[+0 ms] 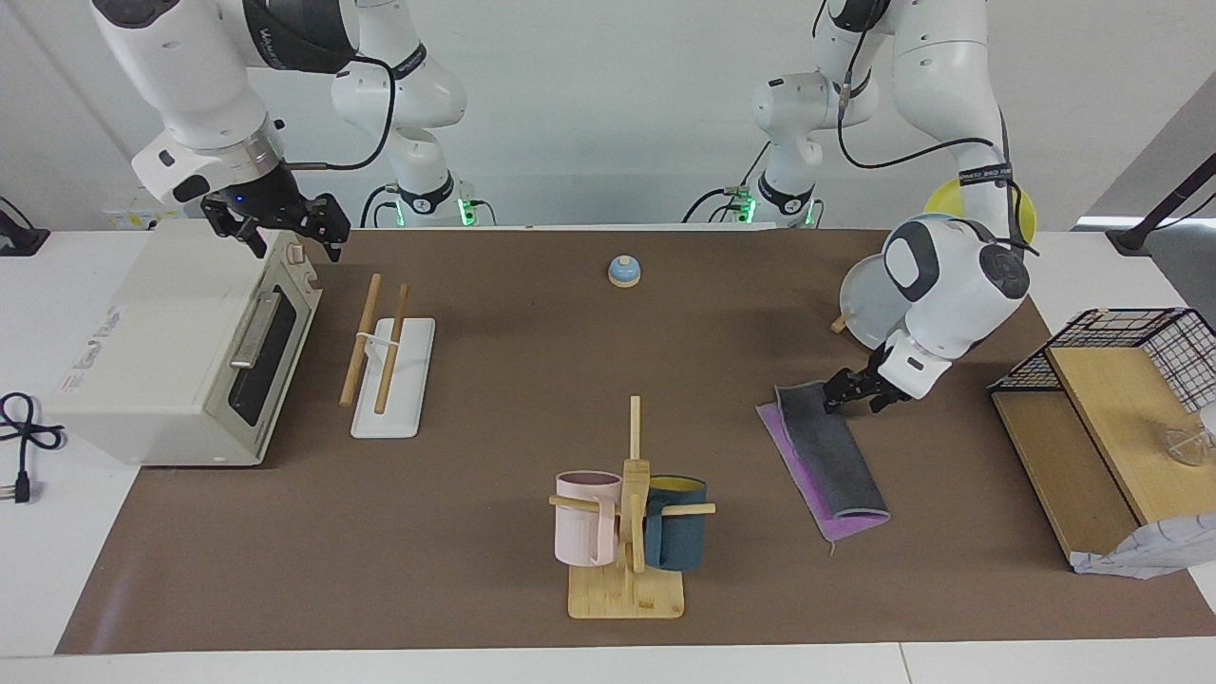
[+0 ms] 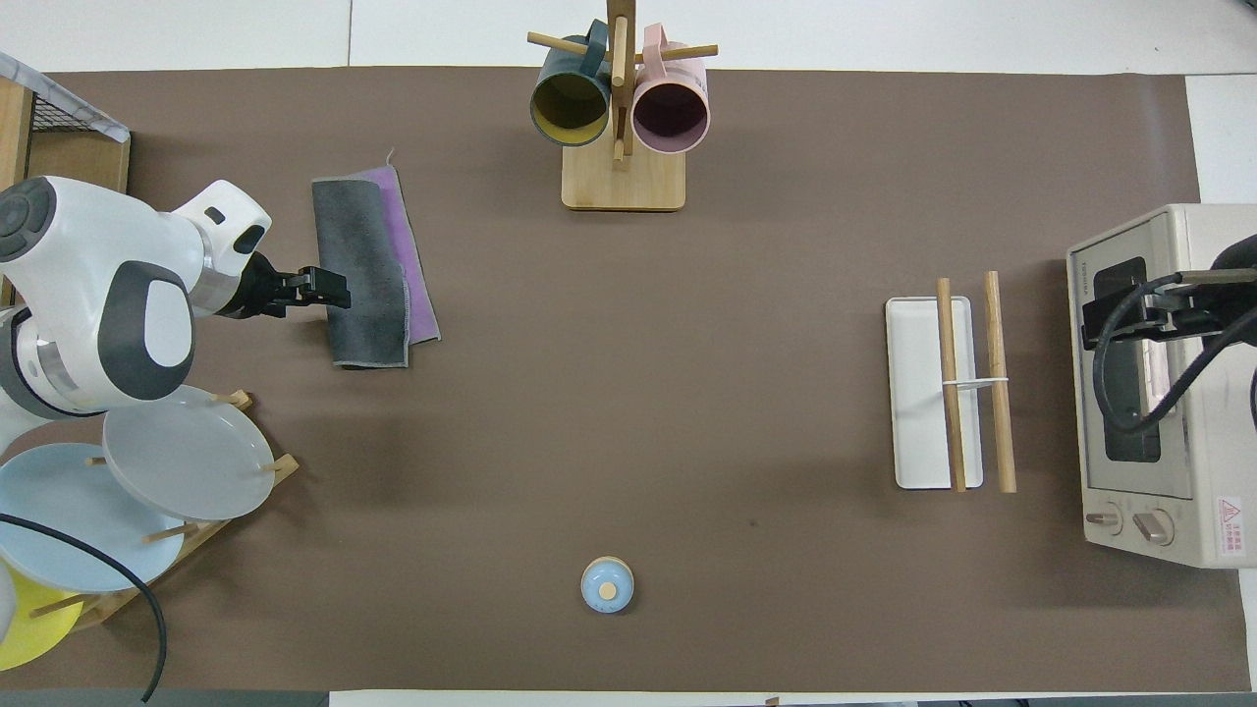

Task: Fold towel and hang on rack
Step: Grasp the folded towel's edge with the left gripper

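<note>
Closest to the robots on the desk is a little blue bell (image 1: 624, 272). Over at the right arm's end, the right gripper (image 1: 280, 231) hangs above the toaster oven (image 1: 180, 351), fingers spread wide, holding nothing; the oven's brand lettering is too small to read. The rack (image 1: 389, 366) stands just beside the oven. At the left arm's end, the left gripper (image 1: 857, 391) sits open right at the edge of the folded towel (image 1: 828, 456), grey face up, purple peeking out underneath. Farthest out, near the desk's edge, there's the mug tree (image 1: 629, 513).

Towel (image 1: 828, 456) grey over purple; rack (image 1: 391, 380) white with tan dowels; mugs (image 1: 587, 528) pink and dark teal.
</note>
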Controlling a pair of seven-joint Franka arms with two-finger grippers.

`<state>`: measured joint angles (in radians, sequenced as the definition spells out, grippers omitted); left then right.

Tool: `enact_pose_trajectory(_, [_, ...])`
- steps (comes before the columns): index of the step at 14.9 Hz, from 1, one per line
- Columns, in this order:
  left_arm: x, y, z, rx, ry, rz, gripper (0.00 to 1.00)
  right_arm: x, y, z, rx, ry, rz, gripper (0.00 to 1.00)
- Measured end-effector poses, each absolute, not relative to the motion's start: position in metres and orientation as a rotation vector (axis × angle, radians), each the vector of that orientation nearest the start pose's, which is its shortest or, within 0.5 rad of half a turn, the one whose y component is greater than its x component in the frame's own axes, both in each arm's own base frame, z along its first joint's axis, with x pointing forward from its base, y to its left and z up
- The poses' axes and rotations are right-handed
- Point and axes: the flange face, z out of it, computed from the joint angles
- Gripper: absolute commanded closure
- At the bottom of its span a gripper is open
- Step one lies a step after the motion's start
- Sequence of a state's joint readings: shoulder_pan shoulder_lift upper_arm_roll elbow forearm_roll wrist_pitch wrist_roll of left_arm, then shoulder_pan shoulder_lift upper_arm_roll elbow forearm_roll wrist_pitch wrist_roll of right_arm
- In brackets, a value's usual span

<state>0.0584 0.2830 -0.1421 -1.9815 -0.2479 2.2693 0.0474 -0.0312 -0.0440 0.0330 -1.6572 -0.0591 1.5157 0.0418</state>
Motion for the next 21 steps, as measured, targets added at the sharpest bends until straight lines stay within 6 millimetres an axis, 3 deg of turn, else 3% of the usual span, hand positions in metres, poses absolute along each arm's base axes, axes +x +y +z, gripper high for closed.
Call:
enact_pose_trajectory(4, [0.604, -0.055, 0.31, -3.393, -0.092, 0.002, 0.13, 0.533, -0.005, 0.604, -3.2, 0.065, 0.154, 0.0])
enact_pose_trajectory(13, [0.601, -0.058, 0.299, -3.407, -0.116, 0.022, 0.47, 0.533, -0.005, 0.604, -3.2, 0.065, 0.154, 0.0])
enact_pose_trajectory(18, [0.601, -0.057, 0.298, -3.406, -0.12, 0.022, 0.77, 0.533, -0.005, 0.604, -3.2, 0.065, 0.154, 0.0])
enact_pose_trajectory(20, [0.6, -0.057, 0.296, -3.406, -0.122, 0.028, 1.0, 0.533, -0.005, 0.604, -3.2, 0.065, 0.154, 0.0])
enact_pose_trajectory(21, [0.599, -0.056, 0.296, -3.406, -0.124, 0.026, 1.0, 0.533, -0.005, 0.604, -3.2, 0.065, 0.154, 0.0])
